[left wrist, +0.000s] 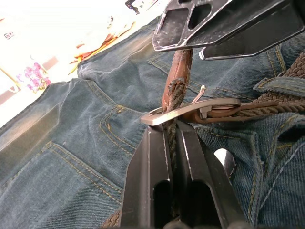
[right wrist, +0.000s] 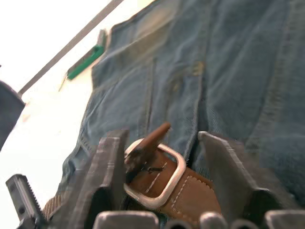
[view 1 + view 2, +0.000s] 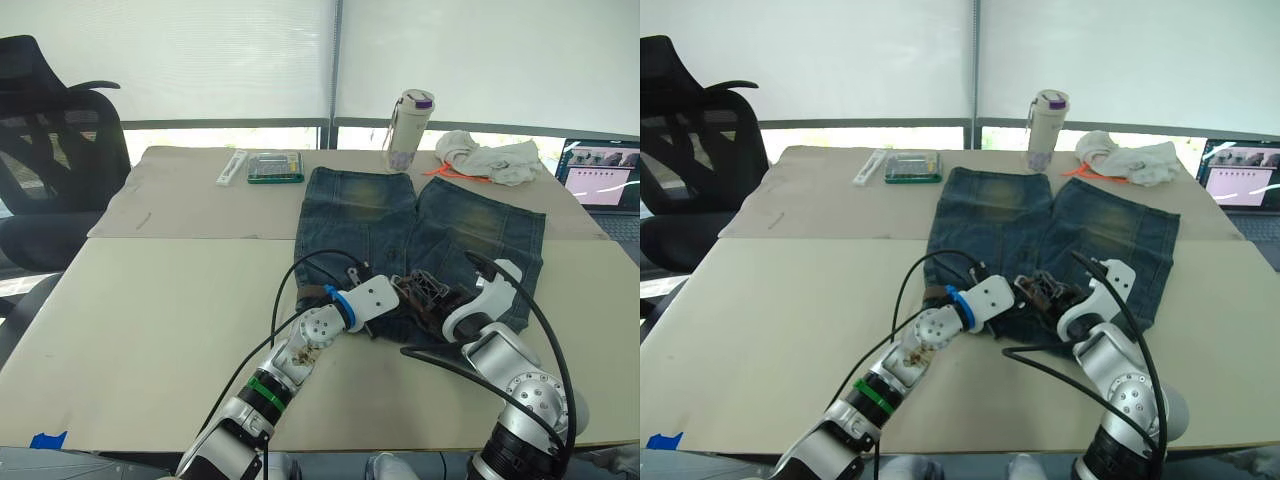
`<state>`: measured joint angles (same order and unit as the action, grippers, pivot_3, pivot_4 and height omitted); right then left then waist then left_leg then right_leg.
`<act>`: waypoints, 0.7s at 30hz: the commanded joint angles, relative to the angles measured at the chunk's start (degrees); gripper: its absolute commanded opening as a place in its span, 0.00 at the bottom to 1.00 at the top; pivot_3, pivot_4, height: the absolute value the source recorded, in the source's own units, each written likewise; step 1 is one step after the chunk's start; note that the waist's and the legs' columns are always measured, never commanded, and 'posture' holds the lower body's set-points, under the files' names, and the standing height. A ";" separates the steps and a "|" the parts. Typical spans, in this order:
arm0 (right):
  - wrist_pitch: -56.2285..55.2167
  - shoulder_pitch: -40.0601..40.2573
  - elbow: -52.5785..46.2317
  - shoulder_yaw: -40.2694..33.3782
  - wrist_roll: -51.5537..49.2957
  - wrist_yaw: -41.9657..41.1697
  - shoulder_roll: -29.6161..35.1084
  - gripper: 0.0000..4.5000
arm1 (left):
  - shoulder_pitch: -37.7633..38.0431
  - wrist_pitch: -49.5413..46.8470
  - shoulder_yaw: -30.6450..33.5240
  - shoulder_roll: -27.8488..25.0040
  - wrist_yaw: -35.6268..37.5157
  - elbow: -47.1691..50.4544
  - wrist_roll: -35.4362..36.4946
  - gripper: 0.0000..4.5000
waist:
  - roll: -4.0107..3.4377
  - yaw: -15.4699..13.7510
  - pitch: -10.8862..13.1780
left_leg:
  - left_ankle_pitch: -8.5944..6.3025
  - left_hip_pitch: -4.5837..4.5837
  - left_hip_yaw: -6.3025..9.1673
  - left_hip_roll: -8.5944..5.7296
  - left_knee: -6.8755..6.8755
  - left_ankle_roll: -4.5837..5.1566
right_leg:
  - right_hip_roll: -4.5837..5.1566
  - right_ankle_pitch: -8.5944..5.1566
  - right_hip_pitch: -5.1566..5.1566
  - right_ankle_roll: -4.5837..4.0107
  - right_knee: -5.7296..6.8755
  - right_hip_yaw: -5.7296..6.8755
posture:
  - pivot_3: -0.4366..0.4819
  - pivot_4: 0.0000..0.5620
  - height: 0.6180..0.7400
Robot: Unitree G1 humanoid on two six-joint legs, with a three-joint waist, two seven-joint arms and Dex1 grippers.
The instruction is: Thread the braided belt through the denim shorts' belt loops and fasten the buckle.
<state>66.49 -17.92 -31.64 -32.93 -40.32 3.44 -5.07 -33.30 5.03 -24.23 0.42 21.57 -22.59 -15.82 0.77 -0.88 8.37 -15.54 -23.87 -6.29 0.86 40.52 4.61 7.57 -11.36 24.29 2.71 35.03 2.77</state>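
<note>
Two grippers are meeting at the waistband of the denim shorts (image 3: pixel 420 225), near the middle of the table. The left gripper (image 1: pixel 172 143) is pinching the braided belt (image 1: pixel 177 81) just below the buckle (image 1: pixel 190 109), with the strap's tip poking up through the frame. The right gripper (image 2: pixel 162 143) is standing wide around that buckle, gripping nothing. Woven strap looks limp and grippy, so holding near its stiffer tip seems wisest.

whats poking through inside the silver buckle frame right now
The braided belt's brown tip passes through the buckle, pinched by the left gripper just below the frame. The denim shorts lie beneath. The belt behind the gripper fingers is covered.
</note>
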 commanded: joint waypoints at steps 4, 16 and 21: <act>0.59 -1.22 -0.50 -1.04 -6.55 4.10 0.27 0.06 | -0.65 1.61 -0.57 0.57 -0.39 0.35 -0.32 0.00 | 0.00 0.20 0.00 | 0.00 0.00 0.00 0.00 -0.01 0.00 | -0.02 0.00 0.00 0.01 0.00 0.00 | 0.48 0.27 0.97; -0.30 -1.89 1.44 -1.63 -19.07 12.87 0.36 0.01 | -0.72 1.81 -0.71 0.33 -0.57 0.17 -0.47 0.00 | 0.00 0.29 0.00 | -0.01 0.00 0.00 0.01 -0.02 0.01 | -0.03 -0.01 -0.01 0.01 -0.02 -0.01 | 0.48 0.27 0.97; -0.27 -1.59 2.11 -0.36 -23.04 16.15 1.83 0.35 | -0.84 2.09 -0.81 0.27 -0.52 -0.07 -0.52 0.00 | 0.00 0.32 0.00 | -0.01 0.00 0.00 0.02 -0.04 0.01 | -0.03 -0.01 0.00 0.01 -0.02 -0.02 | 0.48 0.27 0.97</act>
<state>66.85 -19.37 -28.65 -34.14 -60.63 18.47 -3.96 -33.31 5.32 -24.30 0.27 20.95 -23.22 -15.87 0.77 -0.56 8.37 -15.55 -23.87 -6.29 0.88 40.48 4.63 7.54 -11.37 24.29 2.72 35.00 2.75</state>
